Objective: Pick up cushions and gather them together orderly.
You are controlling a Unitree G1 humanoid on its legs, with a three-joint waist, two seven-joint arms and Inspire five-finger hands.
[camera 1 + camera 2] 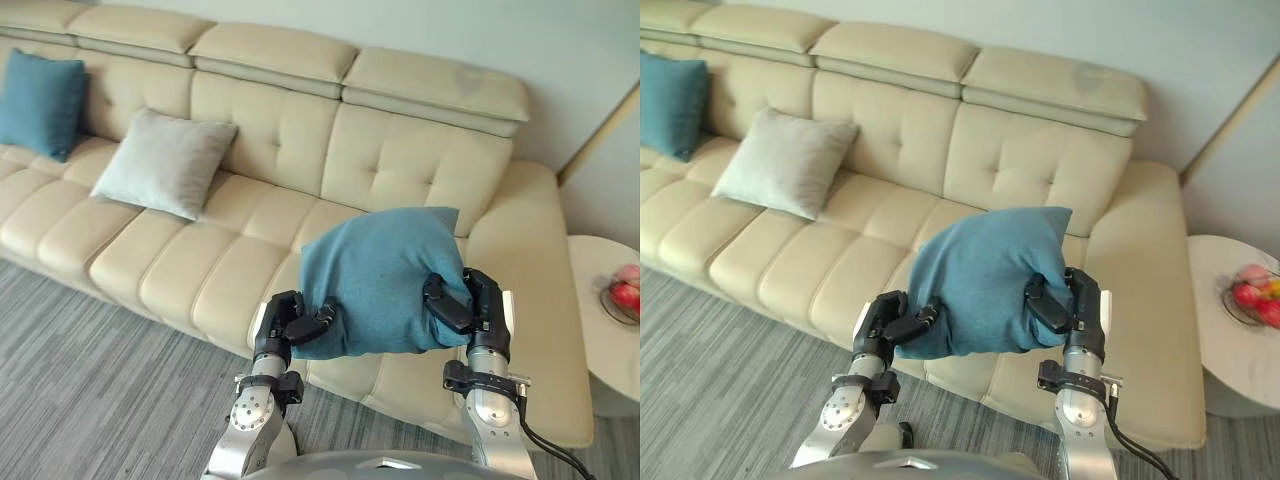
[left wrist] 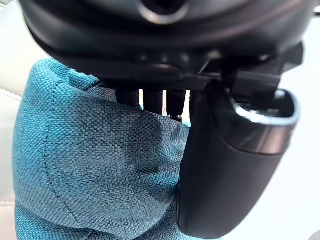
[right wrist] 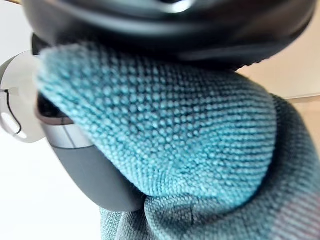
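Observation:
I hold a teal cushion (image 1: 385, 280) in the air between both hands, over the front edge of the beige sofa (image 1: 400, 165) toward its right end. My left hand (image 1: 288, 325) pinches its lower left corner, thumb (image 2: 230, 165) pressed into the cloth (image 2: 90, 165). On the cushion's right side my right hand (image 1: 472, 308) grips with curled fingers, and the fabric (image 3: 175, 140) bulges against that hand (image 3: 90, 170). A grey cushion (image 1: 165, 162) leans on the sofa's back left of the middle. A second teal cushion (image 1: 40, 100) stands at the far left end.
A round white side table (image 1: 600, 340) stands right of the sofa and carries a wire bowl of fruit (image 1: 625, 292). Grey striped carpet (image 1: 90, 385) runs along the front of the sofa.

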